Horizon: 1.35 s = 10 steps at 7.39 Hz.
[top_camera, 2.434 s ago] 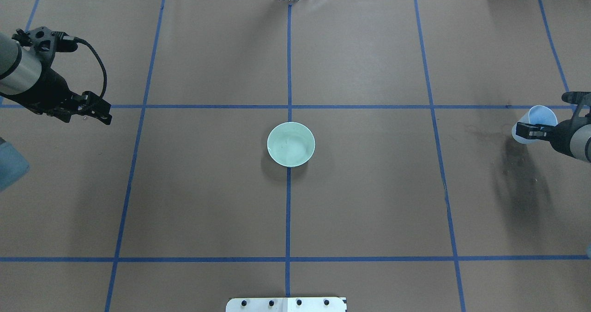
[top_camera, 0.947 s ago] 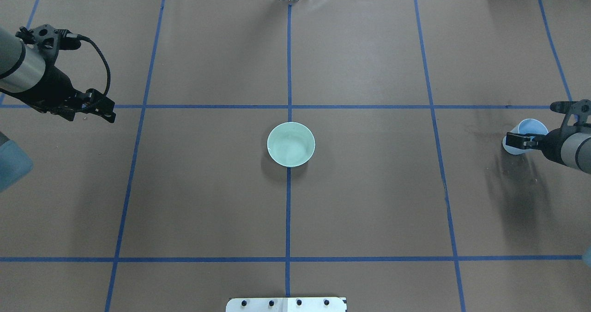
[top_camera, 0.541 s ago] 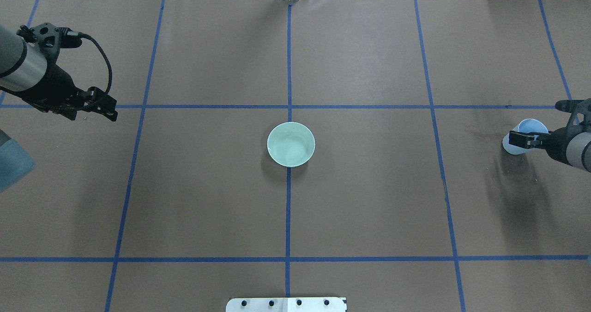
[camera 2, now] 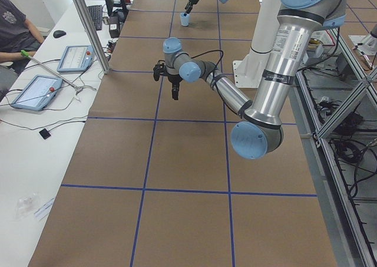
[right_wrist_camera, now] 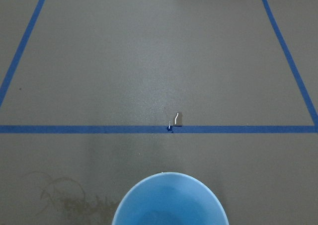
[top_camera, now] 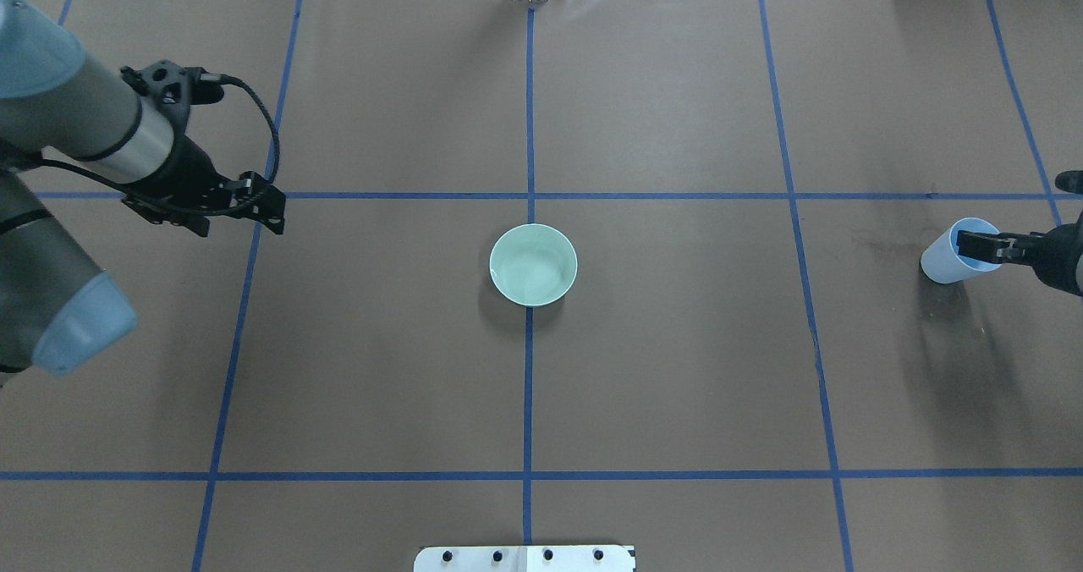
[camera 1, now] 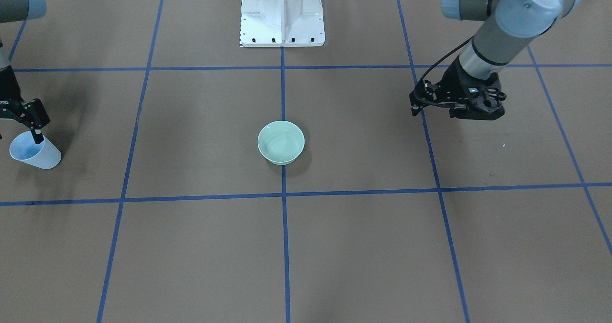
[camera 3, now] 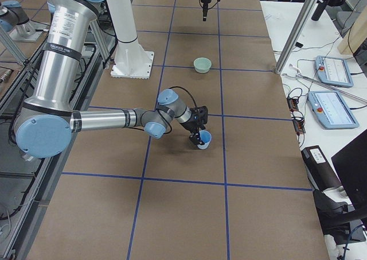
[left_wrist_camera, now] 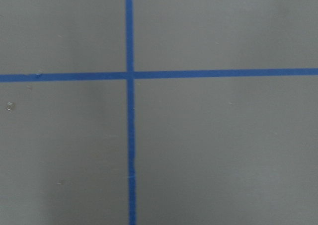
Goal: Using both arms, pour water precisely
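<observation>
Two pincers whose grip you cannot tell: right pincer (top_camera: pixel 980 246) at the blue cup (top_camera: pixel 941 261) rim, left pincer (top_camera: pixel 269 211) above tabletop (top_camera: pixel 677 369).

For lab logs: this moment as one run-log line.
left gripper empty, above table | right gripper at blue cup rim | green bowl centre

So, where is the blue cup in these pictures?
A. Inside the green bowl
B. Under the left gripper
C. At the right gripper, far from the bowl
C: the blue cup is at the right gripper, far to one side, while the green bowl stands alone on the centre tape line.
</observation>
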Motion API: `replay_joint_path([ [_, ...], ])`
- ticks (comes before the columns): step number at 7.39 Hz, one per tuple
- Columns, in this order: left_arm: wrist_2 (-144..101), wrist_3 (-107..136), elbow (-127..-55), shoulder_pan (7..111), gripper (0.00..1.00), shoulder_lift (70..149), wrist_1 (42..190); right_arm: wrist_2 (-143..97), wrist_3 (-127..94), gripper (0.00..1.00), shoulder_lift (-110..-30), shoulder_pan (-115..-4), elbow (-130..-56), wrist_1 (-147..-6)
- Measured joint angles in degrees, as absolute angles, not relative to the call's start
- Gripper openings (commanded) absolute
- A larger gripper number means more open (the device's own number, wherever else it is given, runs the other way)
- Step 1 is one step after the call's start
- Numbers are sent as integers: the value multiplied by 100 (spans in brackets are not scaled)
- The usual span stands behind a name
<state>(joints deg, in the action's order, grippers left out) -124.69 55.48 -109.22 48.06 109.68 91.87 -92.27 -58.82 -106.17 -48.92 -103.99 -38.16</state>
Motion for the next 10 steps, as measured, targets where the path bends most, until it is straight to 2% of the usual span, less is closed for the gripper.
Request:
replay_joint_path([
  [3, -11920, 6851, -10055, 3908, 99, 12321, 9198, -11007, -4659, 99, -10504, -6486, -10404, -4212],
  [6, -11431, 7581, -8765, 3252, 98, 13422, 9538, -12251, -2097, 99, -9991, -8028, -10435, -6052],
  [7, -11394, 7648, -8457, 3173, 90, 13514, 9799, -12553, -1204, 99, -9766, -8371, -10436, -6826],
  [8, -11382, 7705, -8272, 3119, 74, 13548, 9988, -12913, -608, 99, -9574, -8627, -10441, -7467],
  [9, -11381, 7755, -8183, 3092, 13, 13562, 10074, -13168, -339, 99, -9479, -8766, -10444, -7809],
  [10, -11381, 7781, -8129, 3082, 0, 13565, 10121, -13279, -238, 99, -9447, -8821, -10442, -7944],
])
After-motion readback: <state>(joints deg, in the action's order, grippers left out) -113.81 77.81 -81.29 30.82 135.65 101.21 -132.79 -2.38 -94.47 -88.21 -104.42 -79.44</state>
